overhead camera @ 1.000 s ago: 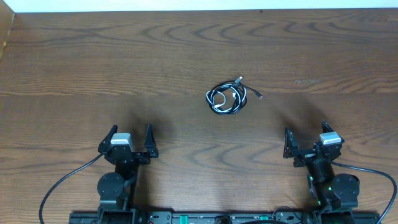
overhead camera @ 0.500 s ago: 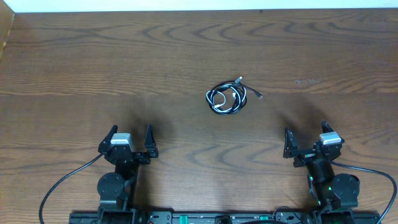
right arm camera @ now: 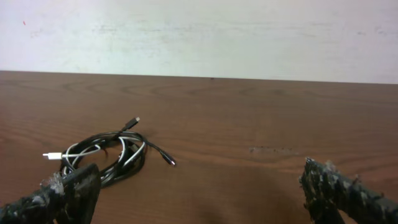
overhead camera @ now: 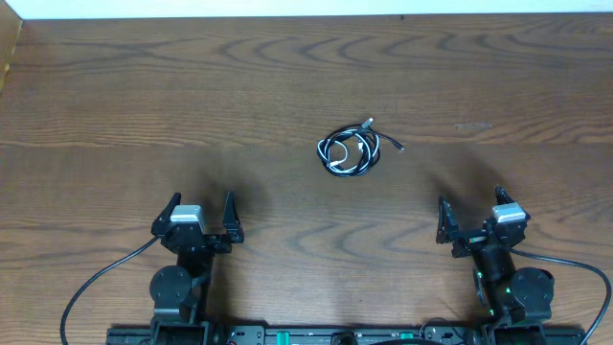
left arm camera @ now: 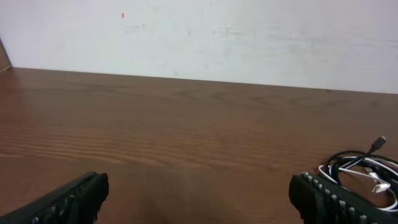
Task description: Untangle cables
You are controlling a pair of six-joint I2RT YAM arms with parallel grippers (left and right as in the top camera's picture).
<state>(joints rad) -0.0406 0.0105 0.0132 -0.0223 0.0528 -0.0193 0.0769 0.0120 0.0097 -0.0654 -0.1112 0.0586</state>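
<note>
The black and white cables [overhead camera: 349, 151] lie coiled together in one small tangle on the wooden table, right of centre. They show at the right edge of the left wrist view [left arm camera: 364, 171] and at the left of the right wrist view [right arm camera: 106, 154], with plug ends sticking out. My left gripper [overhead camera: 199, 218] is open and empty near the front edge, well left of the tangle. My right gripper [overhead camera: 471, 222] is open and empty, front right of the tangle. Neither touches the cables.
The wooden table [overhead camera: 192, 96] ends at a white wall [overhead camera: 306, 8] at the back. Thick black arm wires [overhead camera: 96, 283] trail at the front left and front right [overhead camera: 575, 268].
</note>
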